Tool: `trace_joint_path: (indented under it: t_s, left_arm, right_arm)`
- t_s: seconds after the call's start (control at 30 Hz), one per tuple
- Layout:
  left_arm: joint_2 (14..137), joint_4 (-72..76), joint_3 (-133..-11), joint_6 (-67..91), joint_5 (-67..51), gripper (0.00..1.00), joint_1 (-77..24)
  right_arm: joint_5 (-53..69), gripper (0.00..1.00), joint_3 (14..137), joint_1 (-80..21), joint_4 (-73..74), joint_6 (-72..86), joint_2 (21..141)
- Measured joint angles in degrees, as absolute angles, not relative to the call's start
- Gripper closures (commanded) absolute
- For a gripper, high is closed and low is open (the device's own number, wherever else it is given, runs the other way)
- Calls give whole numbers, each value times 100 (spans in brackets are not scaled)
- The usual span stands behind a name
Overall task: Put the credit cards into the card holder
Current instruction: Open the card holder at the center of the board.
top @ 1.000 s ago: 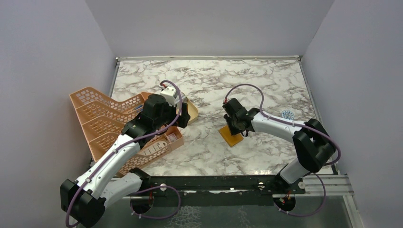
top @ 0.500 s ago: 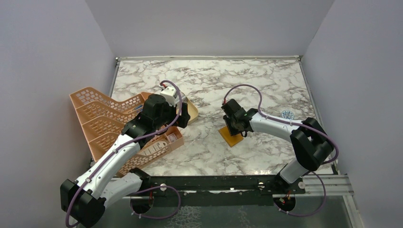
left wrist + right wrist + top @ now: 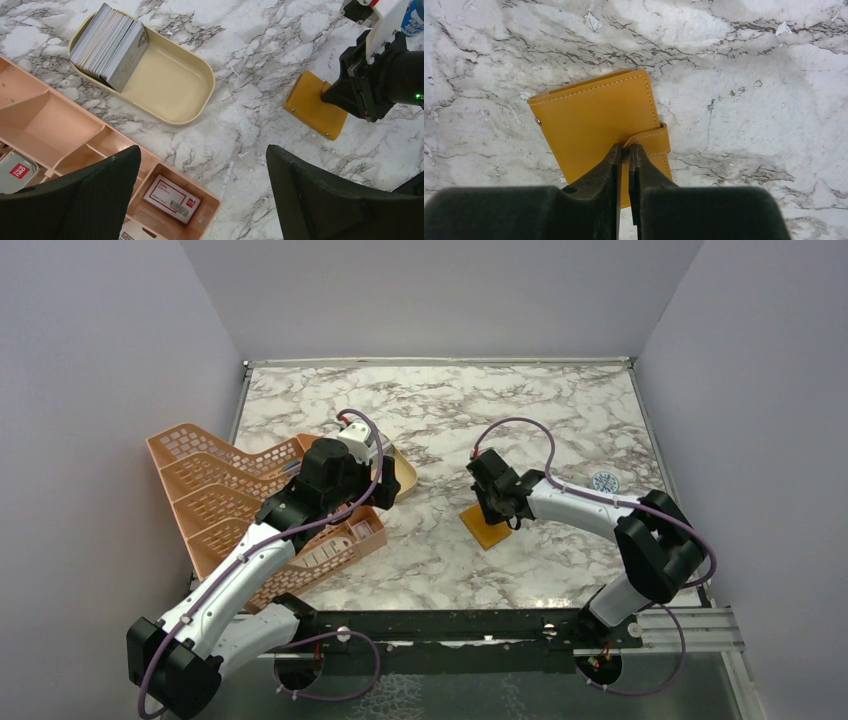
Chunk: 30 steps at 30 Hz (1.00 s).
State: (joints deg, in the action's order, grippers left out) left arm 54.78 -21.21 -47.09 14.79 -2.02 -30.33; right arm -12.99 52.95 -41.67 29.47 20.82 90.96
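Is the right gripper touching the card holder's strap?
Touching. The right wrist view shows the right gripper with its jaws pinched on the end of the strap of the card holder, with no gap.

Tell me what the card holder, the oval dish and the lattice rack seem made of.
The card holder: leather or imitation, matte mustard, stitched edges. The oval dish: likely plastic, smooth tan, faint sheen, moulded rim. The lattice rack: moulded peach plastic, perforated walls.
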Motion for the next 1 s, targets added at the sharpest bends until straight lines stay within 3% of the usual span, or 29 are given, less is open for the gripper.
trace_joint_path:
  t_s: [0.47, 0.6, 1.0]
  left_arm:
    - [5478, -2121, -4709, 1483, -204, 1, -3033]
    - [5553, -2110, -4709, 1494, -276, 7, -3033]
    - [6005, -1922, -4689, 2211, -1452, 11, -3033]
  right_arm:
    - [-1111, 99, 5037, -4169, 2816, 2591, 8755]
    - [-906, 99, 4950, -4169, 2766, 2770, 8506]
    - [-268, 99, 4639, -4169, 2392, 3280, 7428]
